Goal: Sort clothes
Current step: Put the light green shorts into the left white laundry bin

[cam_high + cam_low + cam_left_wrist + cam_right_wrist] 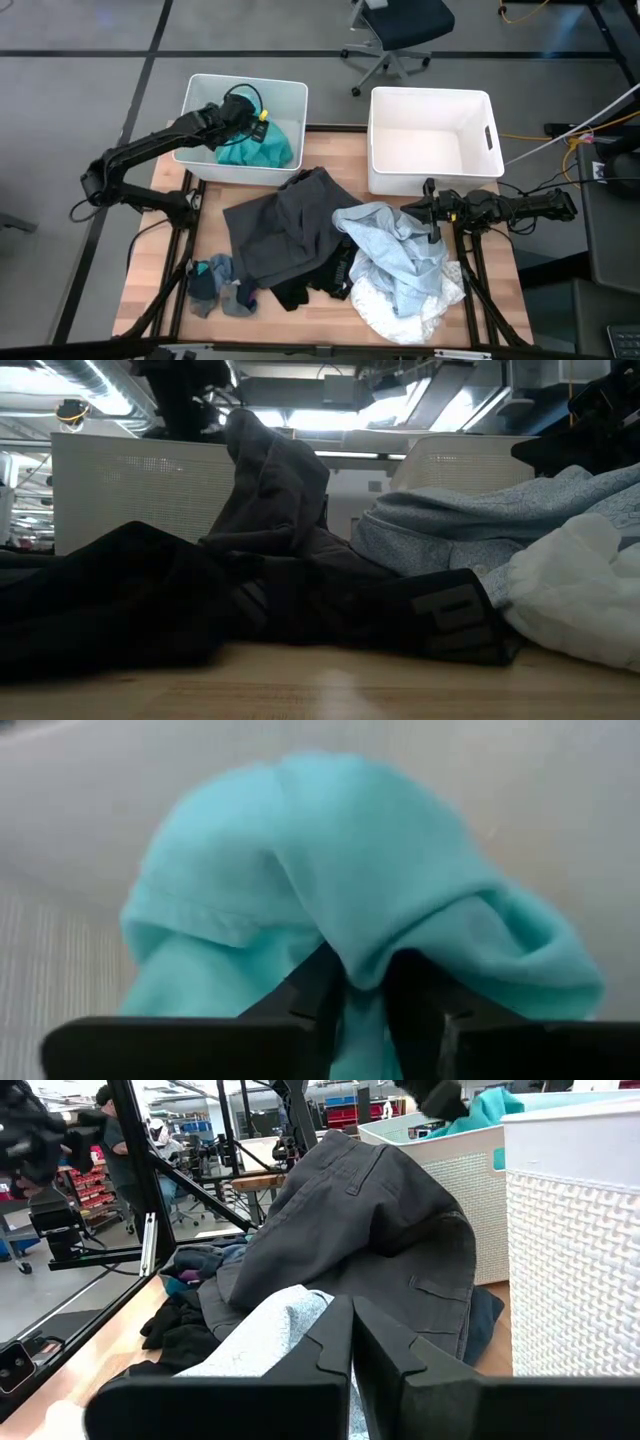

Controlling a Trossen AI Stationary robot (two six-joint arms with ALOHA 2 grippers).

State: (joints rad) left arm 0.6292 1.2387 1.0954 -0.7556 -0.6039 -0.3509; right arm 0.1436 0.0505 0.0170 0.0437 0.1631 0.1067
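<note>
Left end effector [365,995] letting go of the teal garment [256,148] over the far-left bin [290,95], cloth draping straight down toward the bin floor. Right end effector [432,212] pinched shut just above the pale blue garment [395,250], beside the empty far-right bin [430,100]. Dark grey trousers [285,225] heaped mid-surface, about midway between both arms; socks [215,285] near left.

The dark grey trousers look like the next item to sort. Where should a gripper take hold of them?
On the raised fold of the dark grey fabric trousers, nearest the white plastic bins, coming from above. That ridge stands clear of the heap, so fingers can close on it alone.
</note>
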